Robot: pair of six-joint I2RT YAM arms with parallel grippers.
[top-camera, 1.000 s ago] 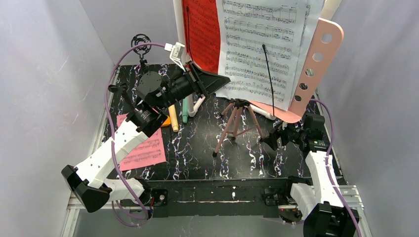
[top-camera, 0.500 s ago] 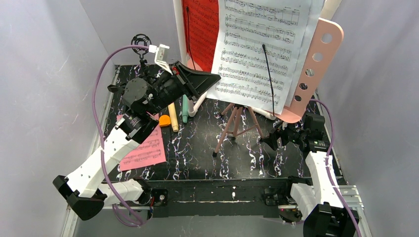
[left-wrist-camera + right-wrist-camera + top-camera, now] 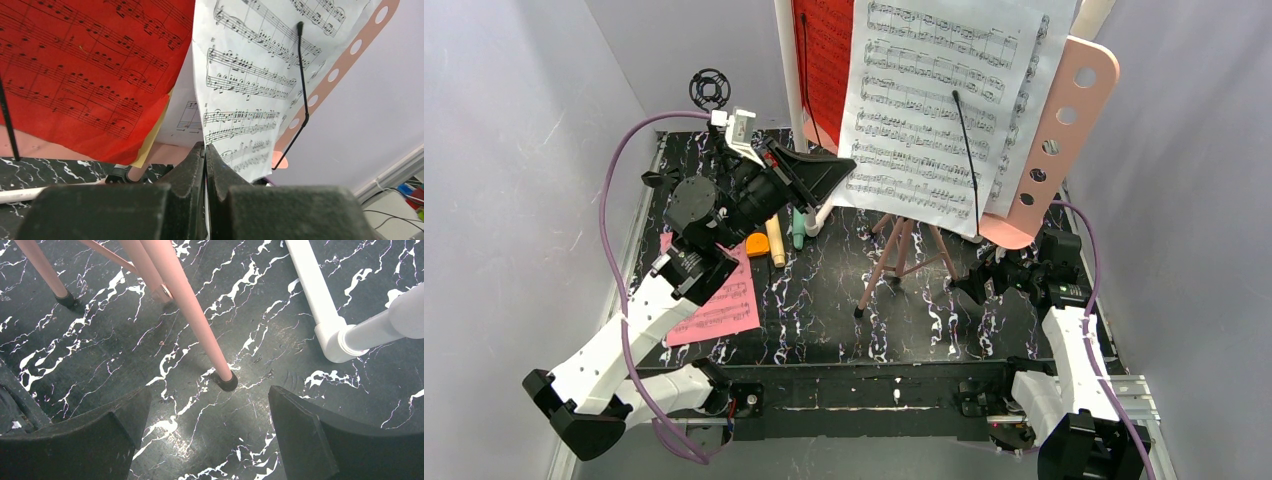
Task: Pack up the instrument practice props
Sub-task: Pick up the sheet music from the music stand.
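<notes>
**Top view:** Your left claw (image 3: 842,170) is raised at the far left, and its tip meets the lower left corner of the white sheet (image 3: 939,100). That sheet leans on the pink music stand (image 3: 1064,140). The red sheet (image 3: 829,60) stands to its left.

On the counter (image 3: 824,320), a pink sheet (image 3: 719,305) lies flat at the near left, partly under your left arm. The yellow microphone (image 3: 775,240) and the mint-green microphone (image 3: 798,228) lie side by side just below that claw. Your right claw (image 3: 969,287) sits low, to the right of the tripod legs (image 3: 894,255). You cannot tell from here how far it is open.

**Left wrist view:** This view shows the grip. The left claw (image 3: 205,152) is pressed together, pinching the left edge of the white sheet (image 3: 245,75). A yellow sheet (image 3: 155,135) peeks out behind the red sheet (image 3: 85,65), which the top view does not show. A black wire clip (image 3: 303,85) runs down the face of the white sheet.

**Right wrist view:** The right claw (image 3: 210,435) is spread wide with nothing between its fingers. The foot of one tripod leg (image 3: 195,320) rests on the counter (image 3: 100,350) just beyond the gap. The white pipe frame (image 3: 325,310) lies to the right.
</notes>
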